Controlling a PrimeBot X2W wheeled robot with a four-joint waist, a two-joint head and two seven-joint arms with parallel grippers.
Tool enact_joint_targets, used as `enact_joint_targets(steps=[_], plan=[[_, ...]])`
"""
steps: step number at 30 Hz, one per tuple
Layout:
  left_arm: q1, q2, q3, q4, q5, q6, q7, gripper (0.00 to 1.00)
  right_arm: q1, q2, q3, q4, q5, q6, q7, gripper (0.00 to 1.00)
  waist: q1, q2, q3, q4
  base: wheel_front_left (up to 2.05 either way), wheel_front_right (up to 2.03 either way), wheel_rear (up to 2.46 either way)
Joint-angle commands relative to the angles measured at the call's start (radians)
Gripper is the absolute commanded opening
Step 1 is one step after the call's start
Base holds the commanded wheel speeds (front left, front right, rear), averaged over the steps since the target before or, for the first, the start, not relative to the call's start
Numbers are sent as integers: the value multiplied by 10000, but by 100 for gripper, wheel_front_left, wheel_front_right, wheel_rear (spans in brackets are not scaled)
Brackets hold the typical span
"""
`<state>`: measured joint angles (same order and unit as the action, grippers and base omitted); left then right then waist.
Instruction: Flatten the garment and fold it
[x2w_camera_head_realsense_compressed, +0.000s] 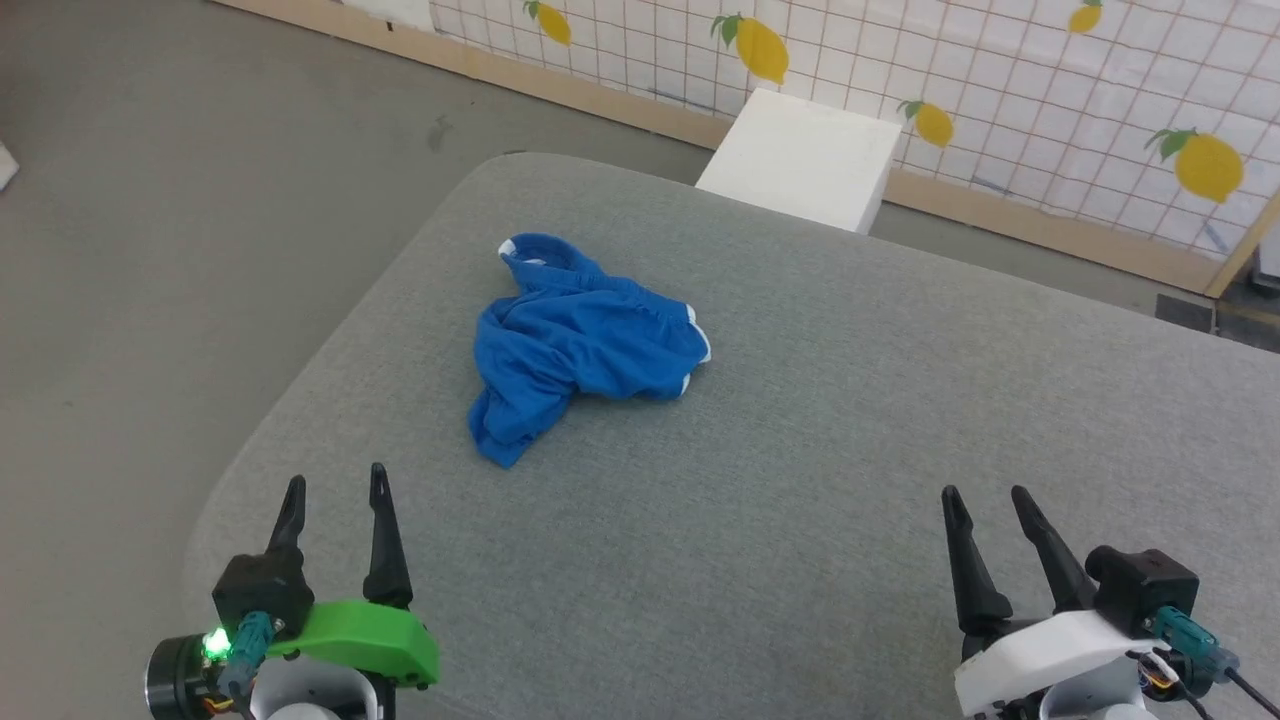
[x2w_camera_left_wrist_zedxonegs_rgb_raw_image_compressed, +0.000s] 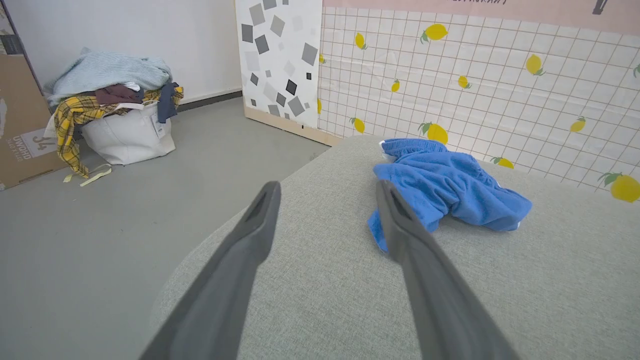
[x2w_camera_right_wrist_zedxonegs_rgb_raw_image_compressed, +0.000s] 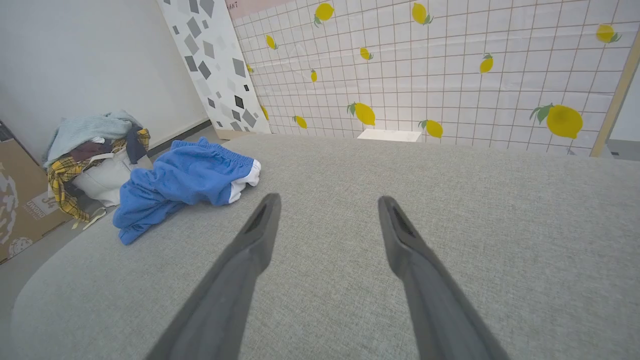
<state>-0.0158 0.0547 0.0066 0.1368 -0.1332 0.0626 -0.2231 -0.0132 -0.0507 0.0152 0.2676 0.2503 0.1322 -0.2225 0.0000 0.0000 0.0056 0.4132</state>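
The garment (x2w_camera_head_realsense_compressed: 570, 340) is a pair of bright blue shorts with white trim, lying crumpled in a heap on the grey padded table (x2w_camera_head_realsense_compressed: 800, 480), left of its middle. It also shows in the left wrist view (x2w_camera_left_wrist_zedxonegs_rgb_raw_image_compressed: 445, 185) and the right wrist view (x2w_camera_right_wrist_zedxonegs_rgb_raw_image_compressed: 185, 180). My left gripper (x2w_camera_head_realsense_compressed: 335, 487) hovers open near the table's front left corner, a short way below the shorts' lowest fold. My right gripper (x2w_camera_head_realsense_compressed: 985, 500) stands open at the front right, far from the cloth. Nothing lies between either pair of fingers.
A white box (x2w_camera_head_realsense_compressed: 800, 160) stands behind the table against a lemon-patterned grid wall (x2w_camera_head_realsense_compressed: 1050, 90). On the floor to the left sits a white laundry bin (x2w_camera_left_wrist_zedxonegs_rgb_raw_image_compressed: 125, 135) heaped with clothes, beside a cardboard box (x2w_camera_left_wrist_zedxonegs_rgb_raw_image_compressed: 20, 120). The table's rounded left edge drops to grey floor.
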Motion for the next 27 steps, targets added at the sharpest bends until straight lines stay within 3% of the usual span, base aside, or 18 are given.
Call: enact_joint_targets(steps=[1, 13, 23, 27], plan=[[-34, -41, -4, 70, 134, 61, -130, 100, 114, 4, 11, 88, 62, -14, -134, 100, 0, 0, 1, 83, 0, 0, 0], [-22, -45, 20, 256, 97, 156, -375, 100, 138, 5, -64, 263, -304, -15, -348, 100, 0, 0, -9, 441, 0, 0, 0], [-55, -45, 67, 261, 135, 154, -387, 100, 89, 5, -106, 193, -281, -15, -306, 100, 0, 0, 39, 331, 0, 0, 0], [-264, -17, 19, 407, 98, -75, -387, 100, 36, 5, -91, 117, -306, -15, -240, 100, 0, 0, 131, 216, 0, 0, 0]])
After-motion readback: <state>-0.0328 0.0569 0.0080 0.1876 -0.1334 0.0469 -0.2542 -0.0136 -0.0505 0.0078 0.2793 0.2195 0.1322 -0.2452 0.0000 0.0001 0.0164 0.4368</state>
